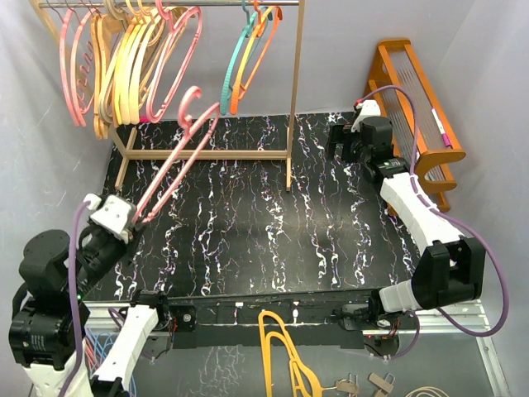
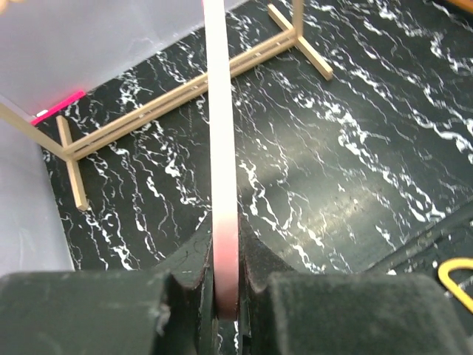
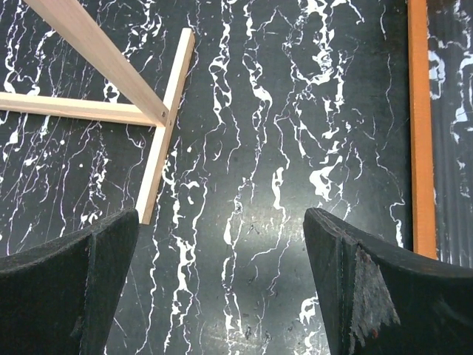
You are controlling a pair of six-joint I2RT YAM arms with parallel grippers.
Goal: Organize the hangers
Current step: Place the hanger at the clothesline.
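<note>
At far left, the main bunch of hangers, pink, tan and yellow-orange, dangles from the rail of the wooden rack. Their hooks are cut off by the top edge of the overhead view, and they overlap too much to count.

Below them the left gripper is pressed together on a pink hanger, pinching its lower end. That end is buried between the dark pads in the wrist view, where only one pale pink strip shows, running straight up out of frame.

From above, the pink hanger's long axis slants from the grip at lower left up to the right over the black mat. Its hook end is uppermost and sits below the rail, close to the hanging bunch; I cannot tell whether it touches them.

Further right hang a few teal and orange hangers, tops also cropped. A mustard-yellow hanger lies past the mat's front edge, cut off at the bottom.

The right gripper has its fingers spread wide above bare mat, holding nothing, beside an orange stand.
</note>
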